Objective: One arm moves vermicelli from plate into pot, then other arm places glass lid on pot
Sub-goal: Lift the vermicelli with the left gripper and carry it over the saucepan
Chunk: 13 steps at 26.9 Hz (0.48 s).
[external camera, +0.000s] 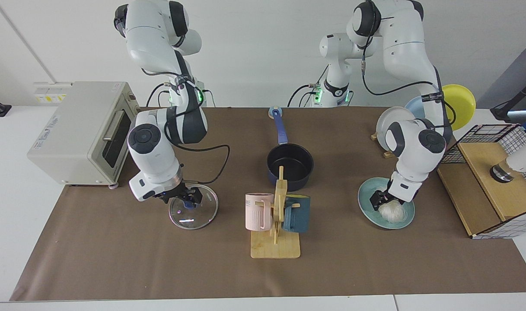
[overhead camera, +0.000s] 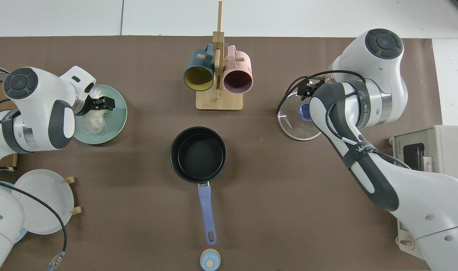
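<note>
The pot (external camera: 290,166) stands empty at the middle of the brown mat, its blue handle running toward the robots' side, and everything else is best placed from it. On the side of the pot where the left arm is based lies the teal plate (external camera: 366,206), well apart from the pot, with the vermicelli (external camera: 392,211) still heaped on it. The left gripper (external camera: 381,200) is down on the plate at the edge of the clump nearer the pot; in the top view its black fingers (overhead camera: 105,101) sit over the noodles, but whether they have closed on any threads I cannot tell. On the pot's other side, also well apart, the glass lid (external camera: 202,214) lies flat on the mat, and the right gripper (external camera: 186,199) is low over its blue knob (overhead camera: 303,111), but it does not grip the knob yet. Judging from this, nothing has been moved yet. The main risk is order: if the lid reaches the pot first, the noodles are shut out. The loose threads could also slip or trail from a shallow pinch and drop on the mat short of the pot. The mug stand (external camera: 276,242) just beside the pot, on the side away from the robots, could snag a low carry
</note>
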Tool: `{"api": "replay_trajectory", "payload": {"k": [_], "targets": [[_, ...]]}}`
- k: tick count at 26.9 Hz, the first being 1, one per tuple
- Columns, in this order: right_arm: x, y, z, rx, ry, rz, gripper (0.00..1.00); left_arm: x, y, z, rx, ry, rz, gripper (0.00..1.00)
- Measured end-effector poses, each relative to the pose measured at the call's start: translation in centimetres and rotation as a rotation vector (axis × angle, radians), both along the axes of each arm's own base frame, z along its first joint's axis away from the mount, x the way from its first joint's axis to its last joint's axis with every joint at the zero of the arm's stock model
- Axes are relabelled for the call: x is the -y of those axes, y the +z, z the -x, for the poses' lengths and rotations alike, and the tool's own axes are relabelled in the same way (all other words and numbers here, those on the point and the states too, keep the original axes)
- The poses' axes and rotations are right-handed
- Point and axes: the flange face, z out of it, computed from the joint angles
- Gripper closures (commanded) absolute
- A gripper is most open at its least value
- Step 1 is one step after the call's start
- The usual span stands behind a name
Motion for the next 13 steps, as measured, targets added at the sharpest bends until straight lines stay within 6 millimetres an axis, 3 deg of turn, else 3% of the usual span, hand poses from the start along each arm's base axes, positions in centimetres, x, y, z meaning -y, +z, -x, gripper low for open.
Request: {"api": "replay_trajectory", "payload": {"k": [2,3,4,5,13], "targets": [[0.0,-0.5,-0.1,0.004,-0.007,0.0,0.0,0.0,0.0,0.0,0.001,0.0,0.0,0.46],[-0.1,-0.6,-0.2,0.008,-0.012,0.0,0.0,0.0,0.0,0.0,0.002,0.001,0.0,0.65],[-0.1,-0.8,-0.3,0.011,-0.015,-0.001,0.0,0.0,0.1,0.0,0.003,0.001,0.0,0.95],[-0.2,-0.9,-0.4,0.015,-0.018,-0.001,0.0,0.1,0.2,-0.1,0.005,0.001,0.001,1.0],[-2.1,-1.3,-0.5,0.053,-0.025,-0.007,0.0,0.5,1.3,-0.6,0.025,0.004,0.003,1.0]]}}
